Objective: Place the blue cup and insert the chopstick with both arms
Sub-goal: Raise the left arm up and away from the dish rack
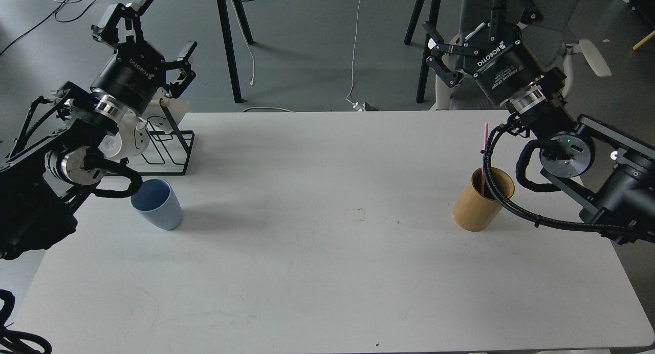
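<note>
While both arms hang raised above the far corners, the white table (317, 190) carries all task items. The left arm (66, 159) enters from the left edge; its gripper (138, 31) is held off the table behind the mug rack, fingers spread and holding nothing. The right arm (578, 159) enters from the right edge; its gripper (471, 37) is likewise raised, fingers spread and empty. A black wire rack (171, 149) with white mugs (153, 121) stands at the far left. The tan cup (481, 203) stands upright near the right edge, partly crossed by an arm hose. The blue cup (157, 203) sits on the left side, just in front of the rack, free of both grippers. The chopstick (484, 144) stands in the tan cup, projecting upward.
</note>
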Controlling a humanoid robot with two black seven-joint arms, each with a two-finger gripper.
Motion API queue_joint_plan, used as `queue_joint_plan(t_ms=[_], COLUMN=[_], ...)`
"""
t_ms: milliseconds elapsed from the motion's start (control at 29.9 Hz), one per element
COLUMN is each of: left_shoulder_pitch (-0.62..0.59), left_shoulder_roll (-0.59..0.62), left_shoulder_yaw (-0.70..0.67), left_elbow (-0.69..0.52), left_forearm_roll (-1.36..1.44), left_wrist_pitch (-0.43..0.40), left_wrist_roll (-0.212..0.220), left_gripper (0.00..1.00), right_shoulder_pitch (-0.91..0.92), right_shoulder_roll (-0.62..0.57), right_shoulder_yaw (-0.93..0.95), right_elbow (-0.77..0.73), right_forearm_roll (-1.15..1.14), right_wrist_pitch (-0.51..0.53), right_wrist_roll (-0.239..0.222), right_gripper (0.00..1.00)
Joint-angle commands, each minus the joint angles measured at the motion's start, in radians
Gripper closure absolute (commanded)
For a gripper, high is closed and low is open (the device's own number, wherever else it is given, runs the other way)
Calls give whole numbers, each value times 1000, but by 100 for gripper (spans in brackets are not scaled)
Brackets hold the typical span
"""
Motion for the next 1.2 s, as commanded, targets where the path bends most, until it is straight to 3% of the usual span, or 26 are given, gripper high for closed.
queue_joint_plan(t_ms=[0, 401, 602, 702, 869, 1036, 1170], left_shoulder_pitch=[10, 1, -20, -71, -173, -289, -280], left_shoulder_roll=[1, 29, 168, 237, 455, 659, 722], left_shoulder_yaw=[-42, -111, -118, -100, 71, 289, 337], left_elbow=[-14, 0, -208, -257, -345, -376, -379], left_forearm_roll=[0, 1, 30, 121, 283, 631, 988], left_wrist_pitch=[0, 0, 0, 0, 0, 0, 0], left_wrist_roll=[0, 0, 0, 0, 0, 0, 0], left_gripper=[1, 0, 0, 1, 0, 0, 0], right_shoulder_pitch=[-10, -28, -32, -32, -32, -39, -41], right_shoulder_roll=[-10, -10, -19, -27, -40, -62, -62], right_shoulder_yaw=[8, 39, 51, 51, 48, 43, 42], right_elbow=[17, 18, 32, 33, 33, 29, 29], right_forearm_roll=[0, 0, -1, -1, -6, -8, -9], right_wrist_pitch=[-2, -2, -2, -2, 0, 1, 1], right_wrist_roll=[0, 0, 0, 0, 0, 0, 0], right_gripper=[1, 1, 1, 1, 1, 1, 1])
